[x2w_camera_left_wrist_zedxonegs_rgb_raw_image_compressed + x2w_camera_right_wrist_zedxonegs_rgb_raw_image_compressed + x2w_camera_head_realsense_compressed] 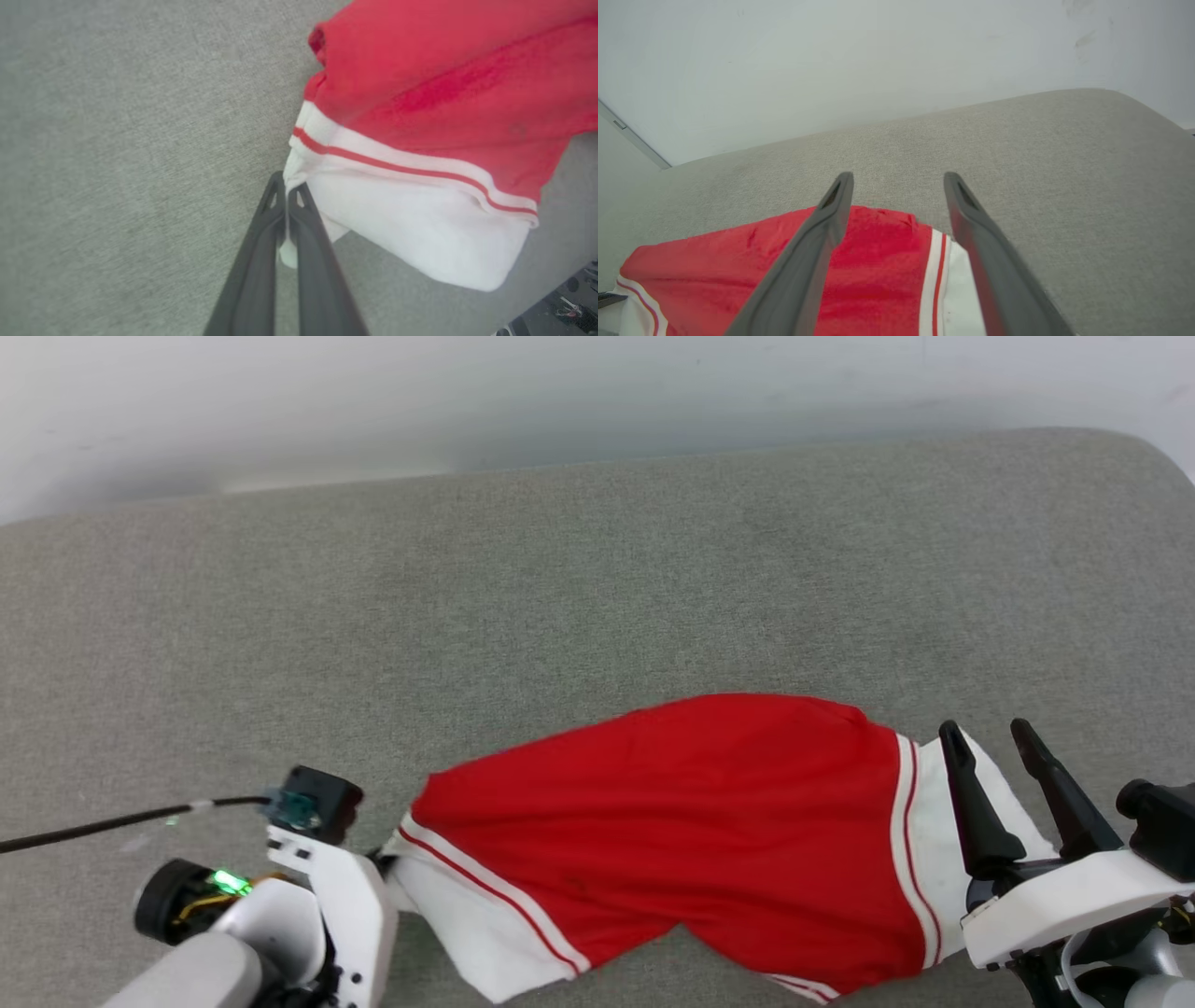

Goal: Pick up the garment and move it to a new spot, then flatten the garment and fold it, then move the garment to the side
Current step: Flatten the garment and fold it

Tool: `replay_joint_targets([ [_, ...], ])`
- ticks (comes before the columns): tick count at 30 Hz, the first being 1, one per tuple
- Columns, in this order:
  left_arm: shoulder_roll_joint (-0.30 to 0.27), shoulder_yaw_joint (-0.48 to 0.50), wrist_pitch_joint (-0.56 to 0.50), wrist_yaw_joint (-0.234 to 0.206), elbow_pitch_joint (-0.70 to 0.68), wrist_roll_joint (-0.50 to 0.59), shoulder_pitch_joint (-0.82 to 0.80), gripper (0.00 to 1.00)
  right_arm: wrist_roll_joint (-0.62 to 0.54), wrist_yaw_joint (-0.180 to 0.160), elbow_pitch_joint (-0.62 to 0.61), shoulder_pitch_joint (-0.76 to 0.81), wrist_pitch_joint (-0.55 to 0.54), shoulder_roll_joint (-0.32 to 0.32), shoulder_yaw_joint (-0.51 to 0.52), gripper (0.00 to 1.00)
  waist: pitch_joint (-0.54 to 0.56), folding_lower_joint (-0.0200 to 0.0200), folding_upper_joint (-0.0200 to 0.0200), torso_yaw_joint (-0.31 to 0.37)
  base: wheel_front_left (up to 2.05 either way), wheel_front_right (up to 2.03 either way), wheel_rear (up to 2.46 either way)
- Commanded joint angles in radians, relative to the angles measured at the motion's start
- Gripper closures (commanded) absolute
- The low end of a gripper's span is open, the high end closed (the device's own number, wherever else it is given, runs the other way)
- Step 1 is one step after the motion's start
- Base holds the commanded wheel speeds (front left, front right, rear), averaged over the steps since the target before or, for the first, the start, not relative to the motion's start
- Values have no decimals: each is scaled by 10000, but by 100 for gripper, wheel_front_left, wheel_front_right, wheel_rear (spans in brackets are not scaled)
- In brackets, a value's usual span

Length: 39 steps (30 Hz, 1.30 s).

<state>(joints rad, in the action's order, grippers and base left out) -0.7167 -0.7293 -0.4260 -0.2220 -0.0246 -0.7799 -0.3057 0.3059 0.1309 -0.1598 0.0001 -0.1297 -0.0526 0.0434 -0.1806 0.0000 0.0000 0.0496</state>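
- As it stretches from edge to edge, the grey fabric-covered surface (597,569) is the biggest thing here; its far corner on the right is rounded.
- Behind it rises a plain pale wall (467,392).
- On the near part of the surface lies the garment (700,821), bunched into a long red band that runs from left to right, with a white, red-striped sleeve at each end. No lettering is visible on it.
- At the right end, the right gripper (986,728) stands over the white sleeve with its two dark fingers spread wide and nothing between them. They do not touch the cloth.
- At the left end, the left gripper (286,189) has its fingers pressed together on a pinch of the white sleeve's edge. In the head view its white wrist housing hides that grip.
- A thin black cable (112,819) runs across the surface from the left edge to the left wrist.
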Motion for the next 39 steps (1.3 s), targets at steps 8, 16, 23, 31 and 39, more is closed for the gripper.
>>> replay_joint_targets([
  [8, -9, 649, 549, -294, 239, -503, 366, 100, 104, -3, 150, -208, 31, 34, 86, 0, -243, 0, 0, 70, 0, 0, 0],
  [16, 568, 1157, 2094, -622, 411, -489, 689, 0, 101, -3, 378, 77, -50, 32, 591, 0, 58, 0, 0, 21, 0, 0, 0],
  [23, 996, 1901, 4445, -1182, -65, -48, 1120, 0, 337, -3, 805, 335, -892, -8, 1443, 0, 512, 0, 0, -137, 0, 0, 0],
  [31, 1413, 2386, 6124, -1921, -1037, 451, 1665, 0, 873, -3, 1887, 541, -3590, -1003, 2191, 0, 848, 0, 0, -449, 0, 0, 0],
  [39, 1567, 2397, 6467, -2190, -1780, 790, 1634, 0, 1252, -3, 2967, -18, -6083, -1771, 1952, 0, 493, 0, 0, -974, 0, 0, 0],
])
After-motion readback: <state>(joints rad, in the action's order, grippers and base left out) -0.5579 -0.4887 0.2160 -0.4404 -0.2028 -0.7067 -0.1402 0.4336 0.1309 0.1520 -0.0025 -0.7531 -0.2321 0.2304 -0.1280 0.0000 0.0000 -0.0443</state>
